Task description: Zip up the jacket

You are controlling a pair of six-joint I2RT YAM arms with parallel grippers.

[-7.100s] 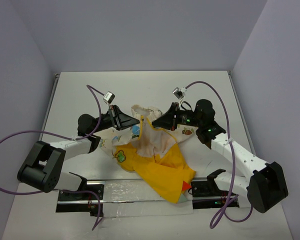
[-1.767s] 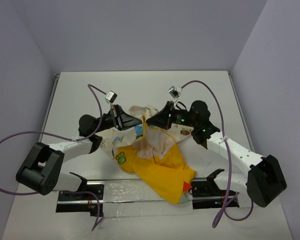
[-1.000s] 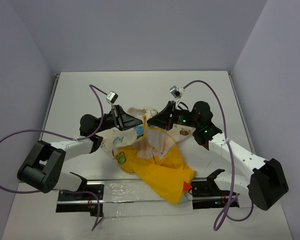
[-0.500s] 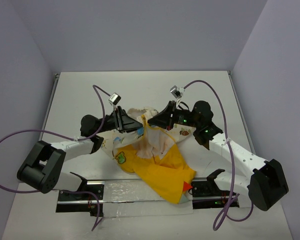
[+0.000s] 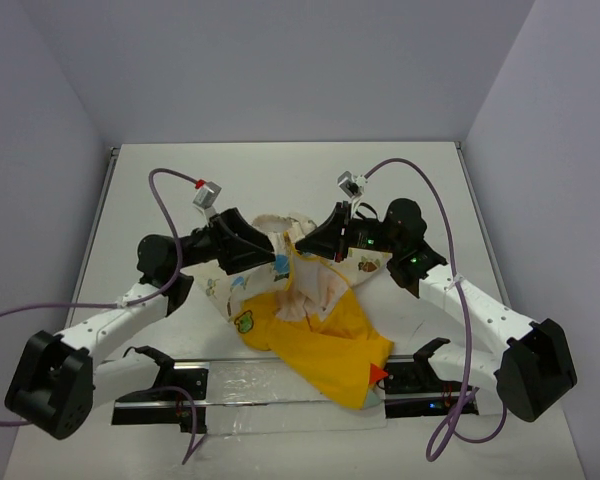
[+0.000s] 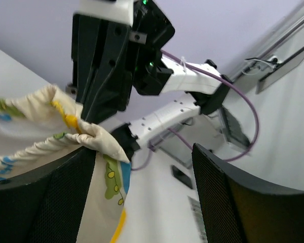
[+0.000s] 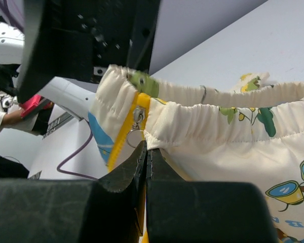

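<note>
The jacket (image 5: 320, 340) lies crumpled mid-table, yellow side toward me, cream cartoon-print cloth (image 5: 242, 290) behind. My right gripper (image 5: 300, 246) is shut on the cream elastic hem (image 7: 218, 114) and holds it raised. Its tips (image 7: 148, 148) pinch the hem's edge beside the yellow zipper tape, just under the metal slider (image 7: 138, 115) and its ring pull (image 7: 134, 137). My left gripper (image 5: 268, 252) stands open a little left of that spot. In its wrist view the left gripper (image 6: 144, 202) has the hem corner (image 6: 99, 139) brushing its left finger (image 6: 40, 202), with nothing between the fingers.
A black rail with a clear plastic sheet (image 5: 270, 385) runs along the near table edge between the arm bases. Purple cables (image 5: 160, 200) loop above both arms. Grey walls close the table at the back and both sides.
My left gripper has opened, let go of the jacket's hem and risen a little, its arm swinging outward. The right gripper stays shut on the hem, hardly moved.
</note>
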